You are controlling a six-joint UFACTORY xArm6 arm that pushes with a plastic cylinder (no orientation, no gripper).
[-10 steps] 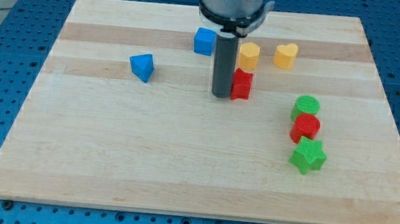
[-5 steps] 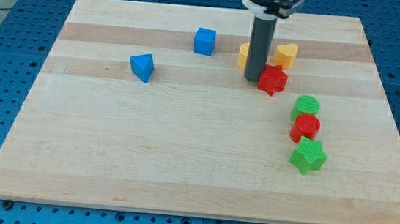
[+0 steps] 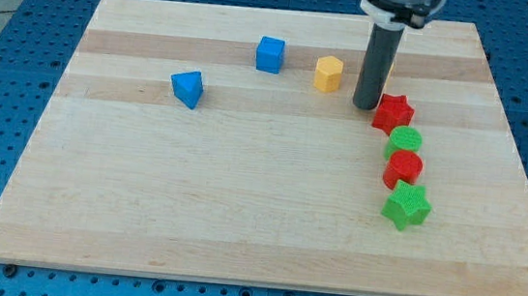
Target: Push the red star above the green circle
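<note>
The red star (image 3: pixel 393 113) lies at the board's right, just above the green circle (image 3: pixel 405 140) and touching or nearly touching it. My tip (image 3: pixel 364 106) is at the star's left edge, against it. Below the green circle sit a red circle (image 3: pixel 403 168) and a green star (image 3: pixel 406 205), forming a column. The rod hides most of a yellow heart behind it.
A yellow hexagon (image 3: pixel 327 73) sits left of the rod. A blue cube (image 3: pixel 270 53) is further left near the view's top. A blue triangle (image 3: pixel 187 88) lies at the left. The board's right edge (image 3: pixel 507 142) is close to the column.
My tip has moved right and pushed the red star from the board's middle to just above the green circle. The yellow heart is now hidden behind the rod.
</note>
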